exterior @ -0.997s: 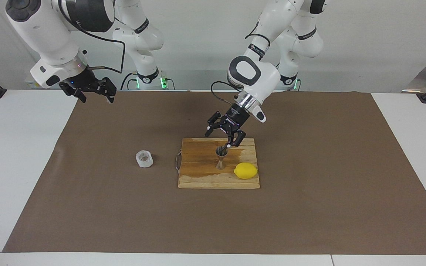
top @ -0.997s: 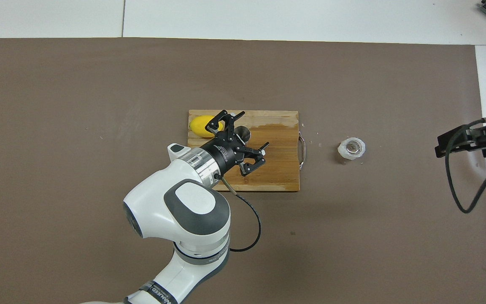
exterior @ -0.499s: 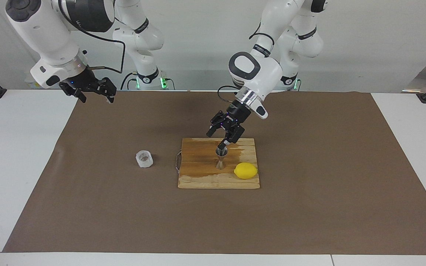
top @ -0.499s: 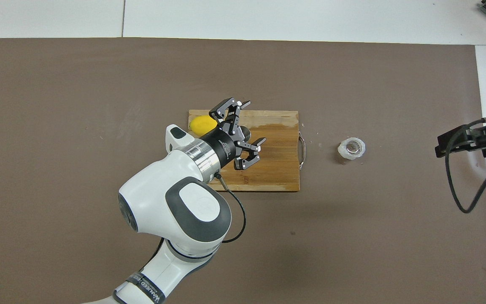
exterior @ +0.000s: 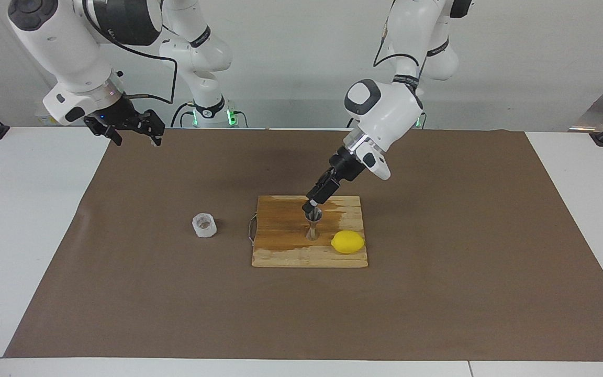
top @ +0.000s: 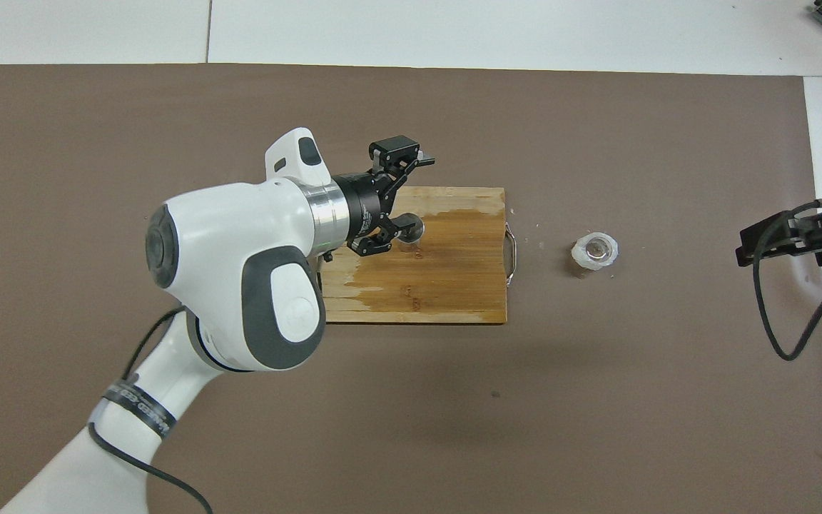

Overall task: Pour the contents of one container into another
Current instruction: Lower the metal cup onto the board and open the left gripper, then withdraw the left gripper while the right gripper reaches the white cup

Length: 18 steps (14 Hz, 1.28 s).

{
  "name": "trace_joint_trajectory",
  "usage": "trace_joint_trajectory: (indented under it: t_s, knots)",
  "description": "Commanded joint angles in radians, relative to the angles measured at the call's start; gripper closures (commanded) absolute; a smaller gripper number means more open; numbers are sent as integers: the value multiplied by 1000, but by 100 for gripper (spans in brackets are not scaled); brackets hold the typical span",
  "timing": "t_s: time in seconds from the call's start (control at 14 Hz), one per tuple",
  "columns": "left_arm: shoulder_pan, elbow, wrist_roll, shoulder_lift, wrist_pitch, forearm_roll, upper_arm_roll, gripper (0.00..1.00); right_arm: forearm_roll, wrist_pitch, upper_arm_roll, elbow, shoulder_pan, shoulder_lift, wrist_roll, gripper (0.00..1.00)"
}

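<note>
The silvery hourglass jigger stands upright on the wooden cutting board, and its rim shows in the overhead view. My left gripper is open and empty, turned on its side over the jigger's rim; I cannot tell if it touches. In the overhead view the left gripper has its fingers spread wide, one finger beside the jigger. The squat clear glass cup stands on the brown mat beside the board, toward the right arm's end. My right gripper is open and empty, waiting in the air.
A yellow lemon lies on the board beside the jigger, toward the left arm's end; my left arm hides it in the overhead view. The board has a wire handle on the cup's side. A brown mat covers the table.
My left arm has swung toward its own end of the table and the wrist has turned, so the open gripper now lies edge-on over the jigger. The jigger, cup and right arm have not moved.
</note>
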Motion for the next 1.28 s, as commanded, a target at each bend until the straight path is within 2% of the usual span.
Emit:
trace_joint_trajectory:
  t_s: [0.0,0.14,0.28,0.5,0.71,0.93,1.21]
  knots:
    - [61,132,56,8,-276,353,-4,0,26,-3,7,-11,-16,-14,-20,0]
    - [77,219,164,18,-468,469,-3,0,26,-3,7,-11,-18,-14,-20,0]
    - [96,228,313,-1,-573,568,-1,0,26,-3,7,-13,-16,-14,-19,0]
    - [135,194,427,-71,-681,676,4,0,26,-3,7,-11,-16,-14,-20,0]
    - [228,101,598,-178,-716,687,4,0,26,-3,7,-11,-16,-14,-19,0]
    - [323,30,674,-281,-806,687,4,0,26,-3,7,-11,-16,-14,-19,0]
    - [414,43,792,-317,-889,744,4,0,26,-3,7,-11,-16,-14,-20,0]
